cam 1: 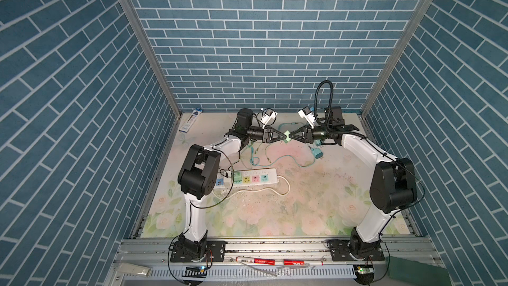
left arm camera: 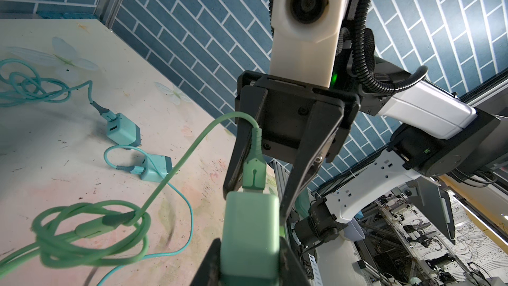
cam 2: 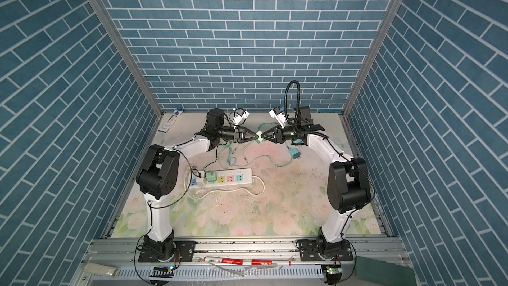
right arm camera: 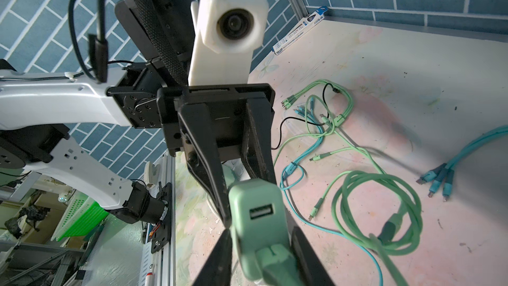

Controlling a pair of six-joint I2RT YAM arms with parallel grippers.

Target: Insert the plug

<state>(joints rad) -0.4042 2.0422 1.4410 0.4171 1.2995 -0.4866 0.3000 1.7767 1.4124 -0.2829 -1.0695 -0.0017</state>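
Note:
A pale green charger cube (left arm camera: 250,229) hangs in mid-air at the back middle, seen in both top views (cam 1: 287,136) (cam 2: 259,135). My left gripper (left arm camera: 250,243) is shut on its sides. The green plug (left arm camera: 254,173) of a green cable (left arm camera: 90,229) sits with its metal end in one port of the cube (right arm camera: 255,196); the port beside it is free. My right gripper (right arm camera: 261,232) faces the left one tip to tip (cam 1: 291,136). Its jaws stand on either side of the plug (right arm camera: 275,260), slightly open, with a visible gap to one finger (left arm camera: 302,160).
A white power strip (cam 1: 247,178) with coloured sockets lies on the floral mat near the left arm, a green cube plugged in at its left end. Two teal chargers (left arm camera: 123,130) and loose teal and green cables (right arm camera: 316,133) lie below the grippers. A small box (cam 1: 189,122) rests at the back left.

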